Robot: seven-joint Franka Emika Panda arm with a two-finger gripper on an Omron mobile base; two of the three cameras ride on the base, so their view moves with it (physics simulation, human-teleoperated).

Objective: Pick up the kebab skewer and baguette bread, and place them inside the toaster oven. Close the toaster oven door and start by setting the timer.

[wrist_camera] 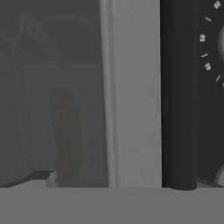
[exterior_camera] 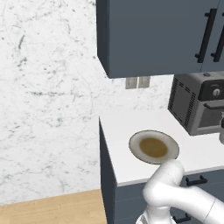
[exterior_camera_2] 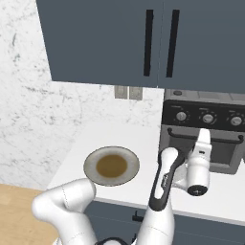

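White countertop (exterior_camera_2: 143, 136) runs along a marbled wall, with dark blue-grey upper cabinets (exterior_camera_2: 143, 43) over it. On my right base view the toaster oven (exterior_camera_2: 210, 129) stands at the counter's right end, its door (exterior_camera_2: 215, 146) upright and shut, bar handle (exterior_camera_2: 182, 138) across the top of the pane. Three pale knobs sit in the dark panel above; I take the middle one as the timer (exterior_camera_2: 207, 118), though I cannot tell which for certain. Round plate (exterior_camera_2: 112, 166) with a brown centre lies on the counter left of the oven, apart from it. My gripper (exterior_camera_2: 204, 136) points up at the door front, close against the handle; fingers read as spread wide, nothing between them. Hand view looks close through dim glass: a dark oblong shape (wrist_camera: 65, 135) inside, probably the baguette bread, blurred. Skewer I cannot make out
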